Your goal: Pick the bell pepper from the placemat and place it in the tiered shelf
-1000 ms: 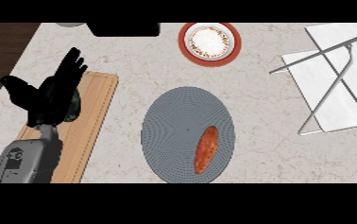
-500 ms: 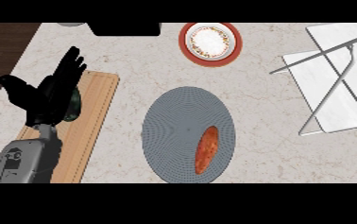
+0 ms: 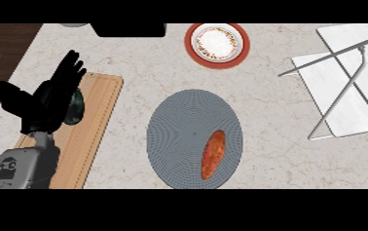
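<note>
The bell pepper [image 3: 212,154], a long orange-red shape, lies on the lower right part of the grey oval placemat [image 3: 188,123] in the lower middle of the frame, untouched. The tiered shelf [image 3: 343,86], white panels with grey rails, sits at the right edge, well apart from the pepper across bare counter [image 3: 273,127].

Only the left hand [image 3: 45,103] shows, at the left of the frame over a wooden cutting board [image 3: 90,127]. Its fingers are straight and spread, pointing up, and it holds nothing; a dark green object [image 3: 74,110] lies on the board partly behind it. The right hand is not in view.

The step in hand looks like the reach, not yet begun. Since the shelf lies to the right, the right hand seems the better choice, coming in from the lower edge. It should probably descend across the pepper's narrow width near its middle, fingers on one long side and thumb on the other, so that it does not roll on the mat. Lifting clear before moving sideways would help to avoid dragging the placemat or catching the shelf's rails.

A red-rimmed plate [image 3: 217,44] sits at the upper middle, away from that path.
</note>
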Controlling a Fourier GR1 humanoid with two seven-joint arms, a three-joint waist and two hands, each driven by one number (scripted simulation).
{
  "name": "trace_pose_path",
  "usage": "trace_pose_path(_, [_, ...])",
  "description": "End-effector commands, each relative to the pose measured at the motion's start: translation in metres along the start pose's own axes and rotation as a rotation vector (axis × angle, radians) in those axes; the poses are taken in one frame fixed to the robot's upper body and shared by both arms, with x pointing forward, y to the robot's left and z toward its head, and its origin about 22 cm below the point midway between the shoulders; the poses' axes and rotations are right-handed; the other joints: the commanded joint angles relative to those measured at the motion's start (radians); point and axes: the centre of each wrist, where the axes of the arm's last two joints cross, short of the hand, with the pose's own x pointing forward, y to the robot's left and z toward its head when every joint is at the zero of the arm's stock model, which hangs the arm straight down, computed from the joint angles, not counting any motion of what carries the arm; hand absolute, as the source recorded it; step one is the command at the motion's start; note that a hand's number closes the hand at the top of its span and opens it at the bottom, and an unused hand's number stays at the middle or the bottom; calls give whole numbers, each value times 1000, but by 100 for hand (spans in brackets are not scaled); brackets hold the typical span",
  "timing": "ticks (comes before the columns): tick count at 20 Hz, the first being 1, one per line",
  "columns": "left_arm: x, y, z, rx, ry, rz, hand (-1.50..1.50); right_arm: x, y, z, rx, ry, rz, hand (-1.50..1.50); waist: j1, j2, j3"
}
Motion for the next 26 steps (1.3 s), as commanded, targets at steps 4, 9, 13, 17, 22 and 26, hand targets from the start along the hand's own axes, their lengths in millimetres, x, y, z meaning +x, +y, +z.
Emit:
trace_pose_path(4, [1,-15,13,7,-25,5,0,-7,-15,-26,-13,14,-81,-150,1,-1,0])
trace_pose_path(9, [9,3,-1,39,-3,-4,0,-20,-79,-26,214,100,-151,-150,-21,-6,0])
trace_pose_path(13, [-8,5,-2,23,14,-2,0,-46,-146,-24,172,79,-181,-150,-26,-4,-1])
trace_pose_path(17, [-6,5,3,15,8,-7,0,-59,-201,-19,203,31,-229,-150,-31,-7,-1])
trace_pose_path(22, [5,4,0,26,0,-10,0,-93,-241,5,255,-8,-268,-150,-24,-5,0])
trace_pose_path(26, [-6,11,-2,26,5,0,0,-87,-268,16,316,-123,-195,-150,-27,-4,0])
